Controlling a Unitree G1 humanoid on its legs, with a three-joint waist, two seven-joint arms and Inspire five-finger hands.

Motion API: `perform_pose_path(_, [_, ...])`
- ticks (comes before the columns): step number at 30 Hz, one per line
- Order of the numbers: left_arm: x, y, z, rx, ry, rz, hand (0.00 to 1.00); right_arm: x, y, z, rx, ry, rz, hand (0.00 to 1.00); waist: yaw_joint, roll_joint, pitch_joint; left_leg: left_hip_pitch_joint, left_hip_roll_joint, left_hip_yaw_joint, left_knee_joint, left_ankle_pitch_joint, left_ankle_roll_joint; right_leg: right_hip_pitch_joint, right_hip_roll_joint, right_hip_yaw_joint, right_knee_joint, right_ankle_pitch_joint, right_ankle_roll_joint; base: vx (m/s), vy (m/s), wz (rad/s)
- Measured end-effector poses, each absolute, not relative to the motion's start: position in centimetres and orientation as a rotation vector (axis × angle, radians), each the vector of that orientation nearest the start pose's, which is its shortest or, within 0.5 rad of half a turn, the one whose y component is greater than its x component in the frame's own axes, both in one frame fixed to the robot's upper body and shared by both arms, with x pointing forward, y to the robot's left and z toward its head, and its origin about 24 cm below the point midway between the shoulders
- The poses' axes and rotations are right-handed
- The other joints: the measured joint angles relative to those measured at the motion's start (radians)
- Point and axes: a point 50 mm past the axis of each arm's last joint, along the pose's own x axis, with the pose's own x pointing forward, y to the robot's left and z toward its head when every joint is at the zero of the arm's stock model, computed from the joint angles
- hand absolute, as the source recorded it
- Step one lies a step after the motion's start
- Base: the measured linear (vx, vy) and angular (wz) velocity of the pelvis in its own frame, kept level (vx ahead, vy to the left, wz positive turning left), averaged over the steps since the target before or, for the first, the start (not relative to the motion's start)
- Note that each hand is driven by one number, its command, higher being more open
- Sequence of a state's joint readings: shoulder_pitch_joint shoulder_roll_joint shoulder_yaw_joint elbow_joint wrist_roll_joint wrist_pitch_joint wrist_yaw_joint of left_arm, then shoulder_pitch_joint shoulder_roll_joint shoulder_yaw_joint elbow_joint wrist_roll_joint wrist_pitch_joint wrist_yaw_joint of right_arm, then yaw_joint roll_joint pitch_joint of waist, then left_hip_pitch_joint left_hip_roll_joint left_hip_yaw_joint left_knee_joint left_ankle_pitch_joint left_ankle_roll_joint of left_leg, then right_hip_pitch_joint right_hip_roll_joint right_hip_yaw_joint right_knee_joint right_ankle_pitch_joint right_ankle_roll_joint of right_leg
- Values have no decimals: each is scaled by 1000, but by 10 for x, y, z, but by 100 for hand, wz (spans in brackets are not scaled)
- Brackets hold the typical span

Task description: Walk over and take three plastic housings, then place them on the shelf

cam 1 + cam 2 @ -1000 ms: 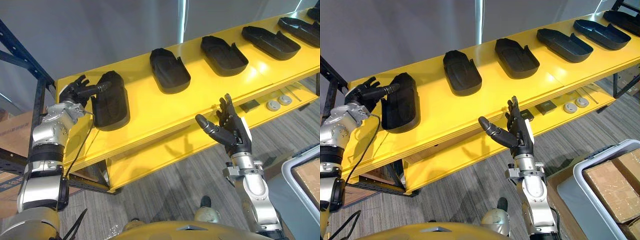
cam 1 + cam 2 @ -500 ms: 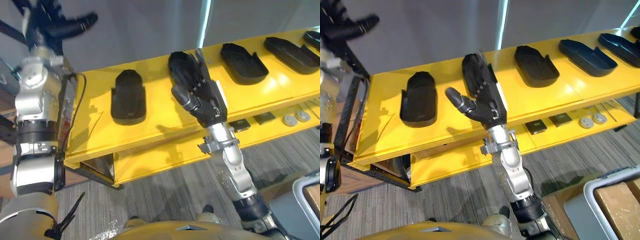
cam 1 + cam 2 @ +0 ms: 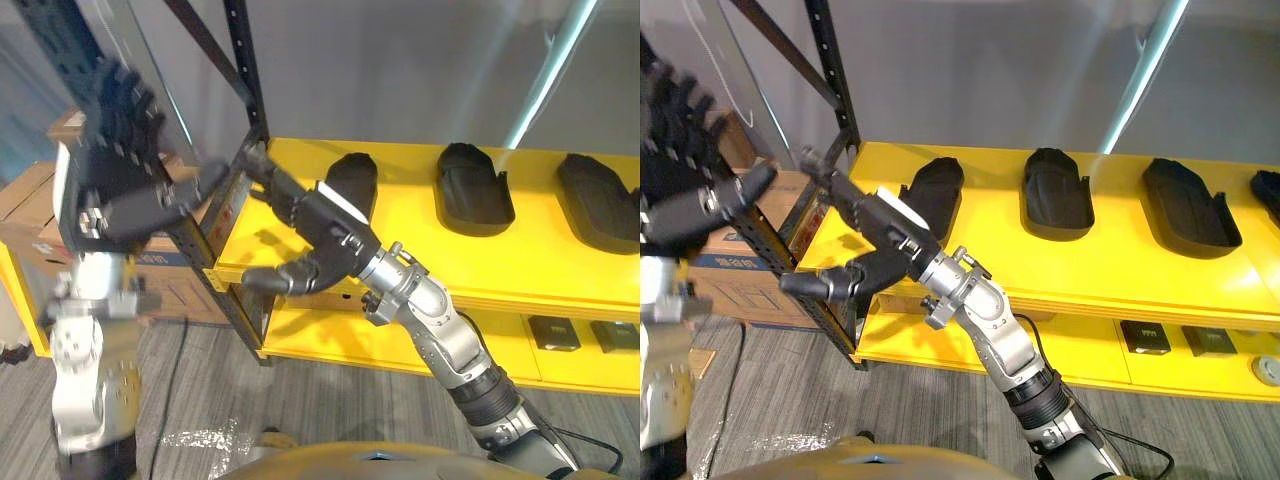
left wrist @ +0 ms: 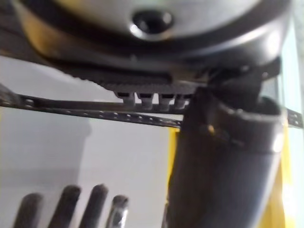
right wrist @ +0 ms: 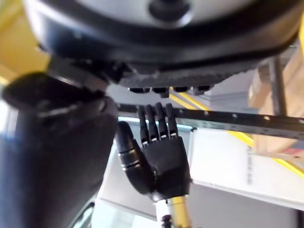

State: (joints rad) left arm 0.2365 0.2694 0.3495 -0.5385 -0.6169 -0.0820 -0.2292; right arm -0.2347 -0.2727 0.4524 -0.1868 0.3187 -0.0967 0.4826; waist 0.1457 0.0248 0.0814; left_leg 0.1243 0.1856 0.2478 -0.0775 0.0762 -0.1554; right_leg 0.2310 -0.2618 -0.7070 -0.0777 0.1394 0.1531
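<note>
Two dark hands are raised in front of the shelf, and neither holds anything. The left hand (image 3: 118, 190) stands blurred at the left of the frame, fingers straight and pointing up, thumb jutting to the right. The right wrist view shows it palm-on, fingers straight and close side by side. The right hand (image 3: 312, 238) reaches across the middle of the frame toward the upper left, fingers straight and slightly fanned, with its thumb (image 3: 268, 281) below and apart from them.

Behind the hands, the yellow shelf (image 3: 520, 270) runs from the centre to the right edge. Black plastic housings lie in a row on its top board, well apart. The left housing (image 3: 352, 183) is just past the right hand, then come the middle housing (image 3: 472, 188) and the right housing (image 3: 598, 205). The right eye view catches the edge of a fourth housing (image 3: 1268, 192).

The lower board (image 3: 330, 350) carries small dark flat parts (image 3: 553, 332) at lower right. A dark rack upright (image 3: 243, 70) rises at the shelf's left end. Cardboard boxes (image 3: 25, 205) sit at far left, and a grey wall (image 3: 400, 70) closes the back.
</note>
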Motion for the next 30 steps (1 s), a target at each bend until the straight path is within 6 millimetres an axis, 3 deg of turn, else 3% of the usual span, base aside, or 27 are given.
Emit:
perform_pose_path(7, [148, 228, 180, -104, -741, -96, 100, 222, -76, 91, -103, -200, 1023, 100, -11, -2, -3, -11, 1, 3, -9, 8, 11, -9, 1, -3, 1, -12, -2, -20, 11, 1])
perform_pose_path(14, [141, 231, 161, -165, -676, 7, 100, 232, -93, 88, -221, -192, 875, 100, -5, -9, 0, -28, 1, -10, -9, 17, 7, -21, -1, -11, 16, -6, 5, 21, 9, 6])
perform_pose_path(19, [139, 233, 147, -209, -613, 56, 100, 244, -110, 69, -227, -98, 746, 100, 3, -13, 4, -32, -3, -32, -8, 24, 9, -19, -12, -33, 47, -26, 5, 19, 7, 13])
perform_pose_path(25, [141, 226, 144, -236, -613, 21, 100, 260, -135, 60, -237, -52, 576, 100, 16, -9, 19, -47, -2, -62, -11, 35, 13, -18, -17, -58, 77, -44, 6, -26, -3, 15])
perform_pose_path(30, [142, 220, 142, -243, -612, -27, 100, 266, -138, 61, -280, -65, 554, 100, 16, -7, 34, -48, -2, -65, -11, 39, 16, -20, -20, -59, 85, -47, 4, -38, 8, 1])
